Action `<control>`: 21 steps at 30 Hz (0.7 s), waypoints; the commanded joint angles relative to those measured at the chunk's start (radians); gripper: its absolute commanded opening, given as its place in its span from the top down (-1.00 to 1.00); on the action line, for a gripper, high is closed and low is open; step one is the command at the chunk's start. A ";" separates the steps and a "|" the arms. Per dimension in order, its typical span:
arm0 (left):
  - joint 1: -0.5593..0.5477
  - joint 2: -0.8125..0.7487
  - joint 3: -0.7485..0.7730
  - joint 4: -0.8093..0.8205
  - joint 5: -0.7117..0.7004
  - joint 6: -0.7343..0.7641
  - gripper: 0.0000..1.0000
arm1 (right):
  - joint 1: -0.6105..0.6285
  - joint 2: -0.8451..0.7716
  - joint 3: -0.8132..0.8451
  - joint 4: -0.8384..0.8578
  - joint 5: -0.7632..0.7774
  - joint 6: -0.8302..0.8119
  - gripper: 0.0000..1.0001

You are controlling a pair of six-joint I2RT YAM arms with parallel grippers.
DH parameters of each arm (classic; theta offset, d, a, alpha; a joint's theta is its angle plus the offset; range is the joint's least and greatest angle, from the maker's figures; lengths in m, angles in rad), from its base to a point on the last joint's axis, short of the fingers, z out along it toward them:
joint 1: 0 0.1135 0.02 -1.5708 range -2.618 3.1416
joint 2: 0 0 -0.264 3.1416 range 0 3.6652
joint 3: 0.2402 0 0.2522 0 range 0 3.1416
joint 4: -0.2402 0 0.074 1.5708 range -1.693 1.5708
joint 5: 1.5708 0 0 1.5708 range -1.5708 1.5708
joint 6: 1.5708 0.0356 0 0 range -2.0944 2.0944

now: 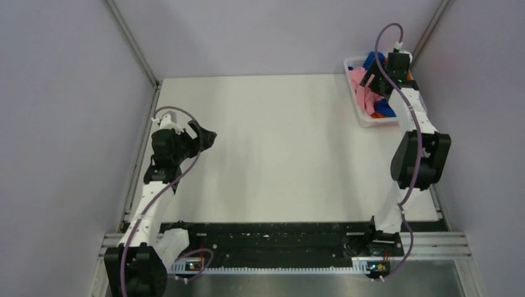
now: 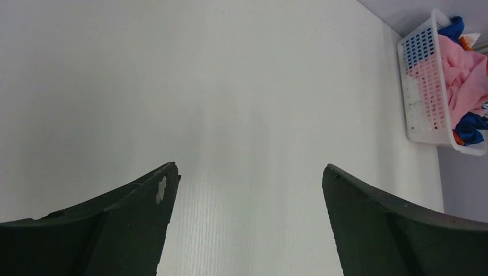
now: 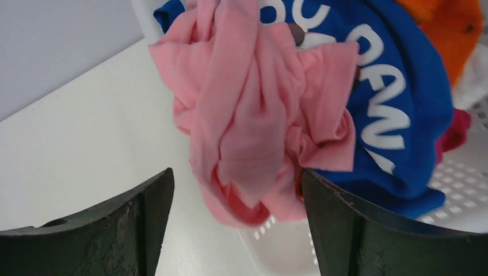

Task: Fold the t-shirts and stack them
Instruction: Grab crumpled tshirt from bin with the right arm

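White tabletop (image 1: 278, 136) from above: our left gripper (image 1: 207, 137) hangs over it, our right gripper (image 1: 371, 79) over the white slatted plastic basket (image 1: 354, 62) at the far right corner. Left wrist: jaws spread, empty. Right wrist: jaws apart, holding nothing, above the crumpled pink cloth t-shirt (image 3: 253, 115), which is heaped on the royal blue lettered t-shirt (image 3: 397, 103) and the orange t-shirt (image 3: 443, 29). We judge it soft, light and floppy; pinch the near bunch. Its wad runs lengthwise toward our fingers, lying inside the rim.

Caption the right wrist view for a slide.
Open right gripper poised at the crumpled pink t-shirt lying in the white basket.
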 commanded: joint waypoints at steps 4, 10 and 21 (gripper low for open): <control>-0.001 0.065 0.064 0.065 -0.001 0.004 -0.97 | -0.001 0.207 0.244 -0.093 -0.118 -0.012 -0.17; -0.001 0.079 0.089 0.017 -0.009 0.015 -0.97 | -0.002 0.220 0.347 -0.121 -0.038 0.015 1.00; -0.002 -0.059 0.070 -0.028 -0.002 -0.021 -0.98 | 0.001 -0.140 0.389 0.170 -0.281 0.059 1.00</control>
